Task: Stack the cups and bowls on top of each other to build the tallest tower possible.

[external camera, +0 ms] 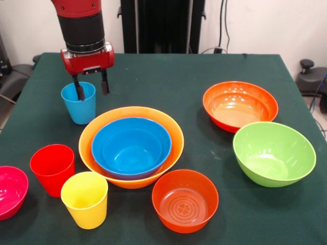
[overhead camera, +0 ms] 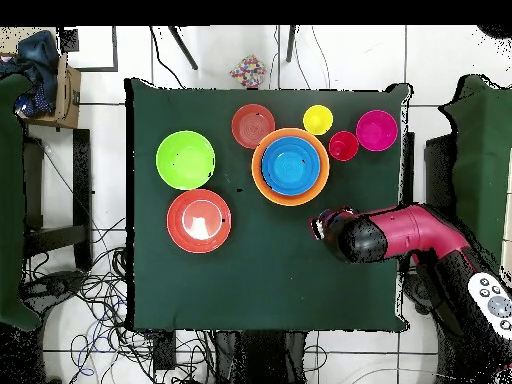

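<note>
The gripper [external camera: 91,88] hung with its jaws apart astride the right rim of the light blue cup [external camera: 79,104], one finger inside. The cup stood upright on the tabletop [external camera: 204,76], just beside the pale orange bowl [external camera: 168,127] holding the blue bowl [external camera: 131,147].

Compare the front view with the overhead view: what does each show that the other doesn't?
Front only: the gripper straddling the rim of the light blue cup, one finger inside. Overhead, the arm hides both. Overhead only: the whole table outline and the floor cables around it. Both: the blue bowl nested in the pale orange bowl, and the lime green bowl standing apart.
</note>
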Robot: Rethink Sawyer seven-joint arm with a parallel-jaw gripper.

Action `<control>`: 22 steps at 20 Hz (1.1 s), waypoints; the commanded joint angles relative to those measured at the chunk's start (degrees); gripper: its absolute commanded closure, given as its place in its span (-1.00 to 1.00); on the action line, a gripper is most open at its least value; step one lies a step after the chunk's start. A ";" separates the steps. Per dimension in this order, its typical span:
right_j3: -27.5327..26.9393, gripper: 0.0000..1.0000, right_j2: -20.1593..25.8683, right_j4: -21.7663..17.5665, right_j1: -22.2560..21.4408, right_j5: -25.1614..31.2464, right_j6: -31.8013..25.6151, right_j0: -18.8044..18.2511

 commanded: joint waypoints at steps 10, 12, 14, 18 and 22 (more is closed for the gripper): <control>4.96 -1.00 -1.24 -5.38 1.02 -0.62 -16.31 -0.14; 5.05 -1.00 -1.11 -5.33 0.97 -0.58 -16.28 -0.22; 4.87 -1.00 -1.30 -5.67 1.20 -0.65 -16.16 -0.13; 3.98 -1.00 -2.23 -7.04 2.13 -0.97 -15.29 0.65; 2.53 -1.00 -3.47 -8.90 3.60 -1.23 -14.17 1.72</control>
